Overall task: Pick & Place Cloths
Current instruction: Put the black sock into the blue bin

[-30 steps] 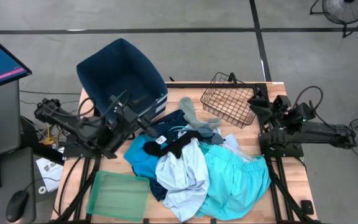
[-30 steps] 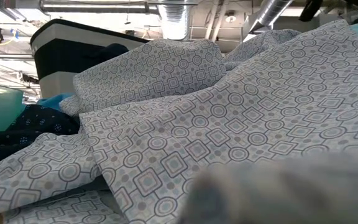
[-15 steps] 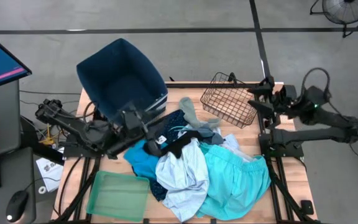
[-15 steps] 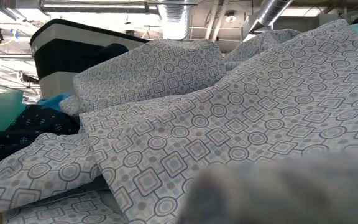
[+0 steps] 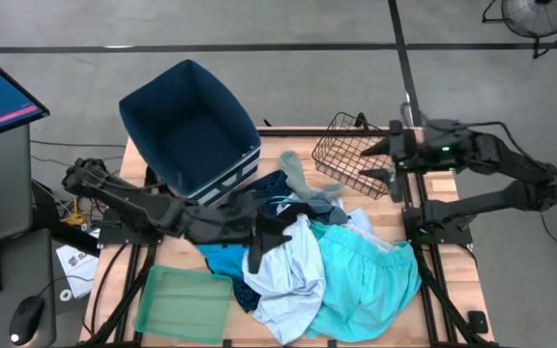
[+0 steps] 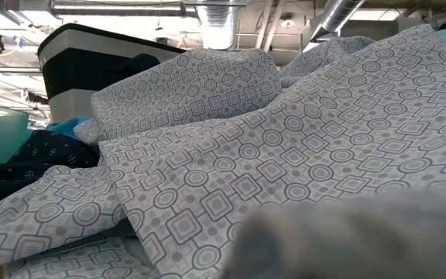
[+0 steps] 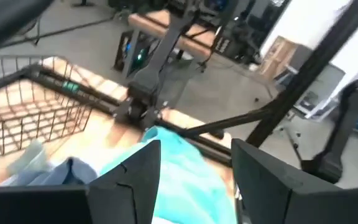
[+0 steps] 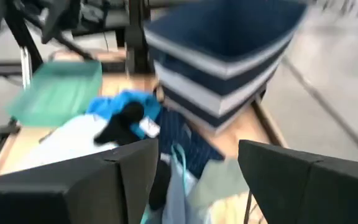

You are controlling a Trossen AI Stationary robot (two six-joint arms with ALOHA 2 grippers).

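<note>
Turquoise and pale blue cloths (image 5: 327, 271) lie heaped beside the wire basket (image 5: 351, 155); left gripper (image 5: 269, 235) over them, right gripper (image 5: 383, 161) at the basket, both parted, empty.

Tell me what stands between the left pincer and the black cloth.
Nothing visible does. The left pincer, open and empty, hangs right over the black cloth on top of the pile, beside the pale blue cloth.
</note>
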